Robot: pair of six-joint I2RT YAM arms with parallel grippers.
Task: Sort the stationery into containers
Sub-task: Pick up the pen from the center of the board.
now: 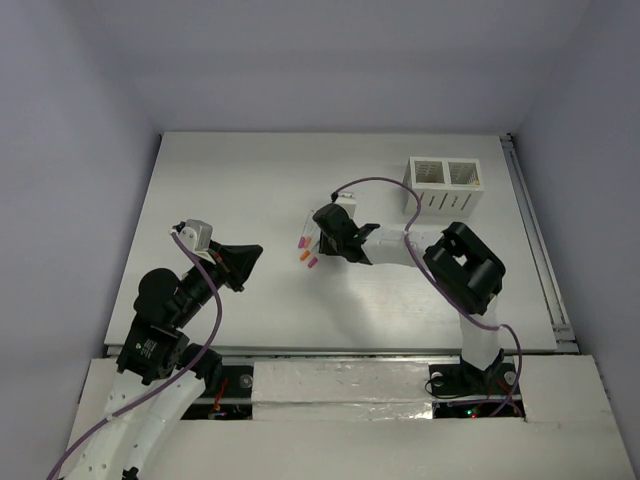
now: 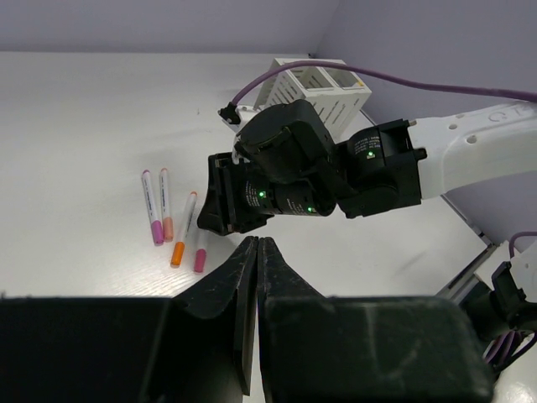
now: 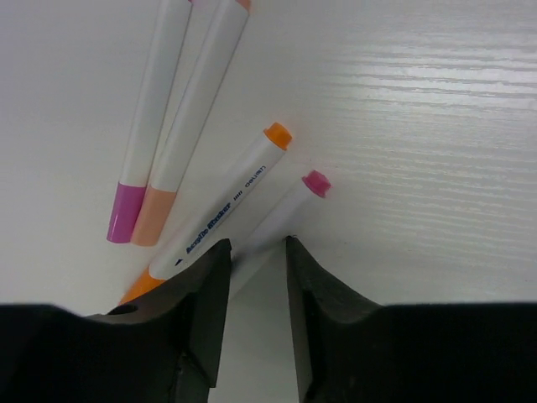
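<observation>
My right jaws straddle the pink-tipped pen (image 3: 285,211) at the middle of the tabletop (image 1: 230,170); whether they pinch it, I cannot tell. Left jaws clenched, empty.

Pens lying on the bench (image 1: 250,170): four, all white-bodied. Of these, one magenta-capped pen (image 2: 151,207), one peach-capped pen (image 2: 166,205), one orange-capped pen (image 2: 185,229), one pink-capped pen (image 2: 200,252).

Holders: one white box holder (image 1: 440,203), divided into two square compartments.

Robot arms: two, the left arm (image 1: 165,300) and the right arm (image 1: 400,245).

Claws: two, the left claw (image 2: 257,242) and the right claw (image 3: 256,248).

Purple cables (image 1: 385,181): two, one per arm.
</observation>
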